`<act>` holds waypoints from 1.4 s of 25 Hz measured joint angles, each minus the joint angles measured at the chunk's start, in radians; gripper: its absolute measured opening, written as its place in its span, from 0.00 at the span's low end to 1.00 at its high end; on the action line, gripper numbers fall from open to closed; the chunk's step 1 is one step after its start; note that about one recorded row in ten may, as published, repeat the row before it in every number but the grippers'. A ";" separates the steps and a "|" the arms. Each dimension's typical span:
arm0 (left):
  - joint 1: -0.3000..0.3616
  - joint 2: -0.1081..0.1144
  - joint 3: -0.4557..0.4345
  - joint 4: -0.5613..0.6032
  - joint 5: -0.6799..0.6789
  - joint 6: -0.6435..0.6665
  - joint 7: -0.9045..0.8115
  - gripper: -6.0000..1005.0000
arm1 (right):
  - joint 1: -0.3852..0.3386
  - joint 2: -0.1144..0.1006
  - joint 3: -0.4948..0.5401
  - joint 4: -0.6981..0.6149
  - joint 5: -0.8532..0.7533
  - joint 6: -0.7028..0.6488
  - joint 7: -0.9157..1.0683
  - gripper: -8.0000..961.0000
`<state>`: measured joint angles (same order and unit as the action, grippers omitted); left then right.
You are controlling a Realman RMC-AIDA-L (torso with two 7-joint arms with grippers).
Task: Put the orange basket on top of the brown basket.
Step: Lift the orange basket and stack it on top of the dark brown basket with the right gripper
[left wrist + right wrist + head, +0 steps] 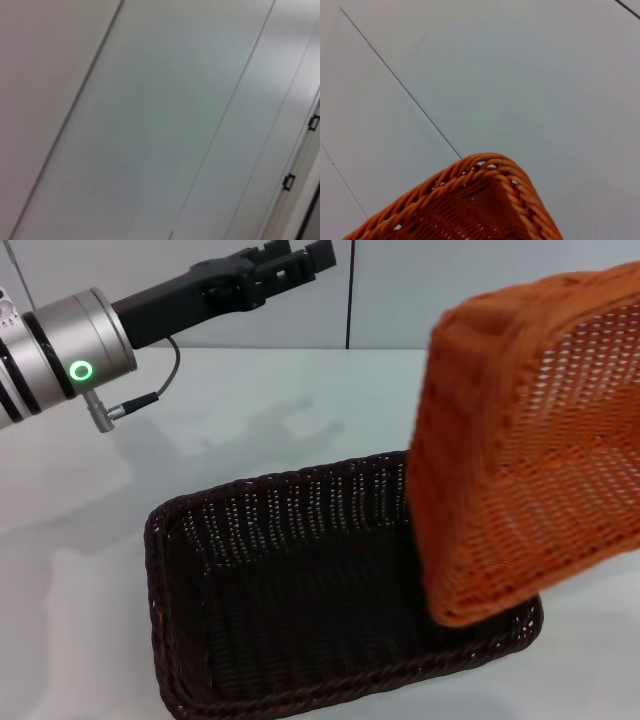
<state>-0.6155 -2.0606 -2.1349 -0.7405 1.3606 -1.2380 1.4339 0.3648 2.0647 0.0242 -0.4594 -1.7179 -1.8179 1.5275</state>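
Mid-carry: orange basket [530, 450] hangs steeply tilted over the brown basket's [300, 590] right end on the bench [80, 540]. Right claw's holding the orange basket by the rim. Left claw [290, 265] is parked high. Next: level it, lower in.

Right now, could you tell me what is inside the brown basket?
The brown basket looks empty: only its dark woven floor shows. The orange basket hangs tilted over its right end, covering that corner, so anything there is hidden.
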 joint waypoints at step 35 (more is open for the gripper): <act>-0.045 -0.007 0.000 0.078 -0.024 0.048 0.057 0.82 | -0.018 0.011 -0.253 0.535 -0.006 0.067 -0.438 0.30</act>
<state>-0.6605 -2.0677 -2.1351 -0.6622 1.3370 -1.1903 1.4911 0.3471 2.0759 -0.2289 0.0761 -1.7243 -1.7512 1.0895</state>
